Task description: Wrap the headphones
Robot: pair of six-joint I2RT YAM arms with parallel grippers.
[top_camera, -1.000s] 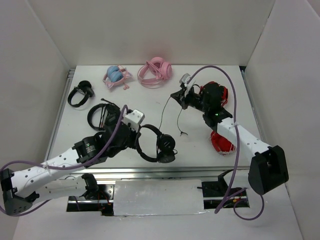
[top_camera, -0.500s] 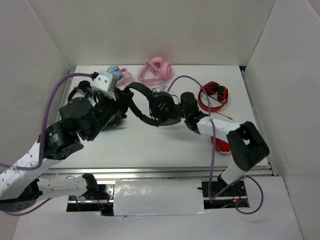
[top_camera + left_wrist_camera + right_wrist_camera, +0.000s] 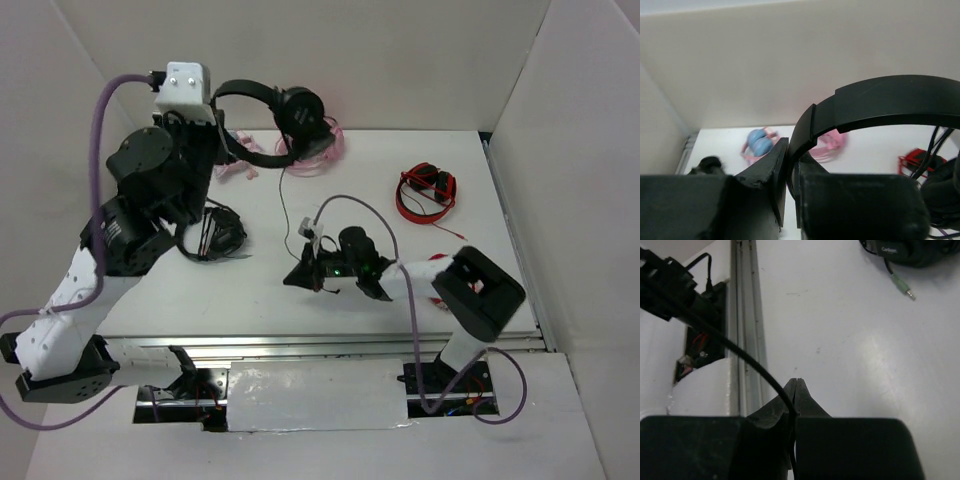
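The slim black headphones (image 3: 268, 98) hang high in the air at the back left, with one round earcup (image 3: 300, 110) at their right end. My left gripper (image 3: 218, 118) is shut on the headband (image 3: 875, 100), with a finger on each side of it in the left wrist view (image 3: 789, 172). The thin black cable (image 3: 282, 195) hangs from the earcup down to my right gripper (image 3: 294, 279). That gripper is low over the table near its front and shut on the cable (image 3: 742, 354). The cable runs in between the closed tips in the right wrist view (image 3: 795, 390).
A bulkier black headset (image 3: 212, 236) with a green-tipped plug (image 3: 903, 287) lies left of centre. Pink headphones (image 3: 318, 152) and a pink-blue pair (image 3: 760, 142) lie at the back. Red headphones (image 3: 425, 192) lie at the right. White walls stand on three sides. A metal rail (image 3: 746, 330) edges the front.
My left arm has lifted the headphones up and towards the back left. My right gripper has moved from the earcup towards the front, and is now pinching the cable low down.
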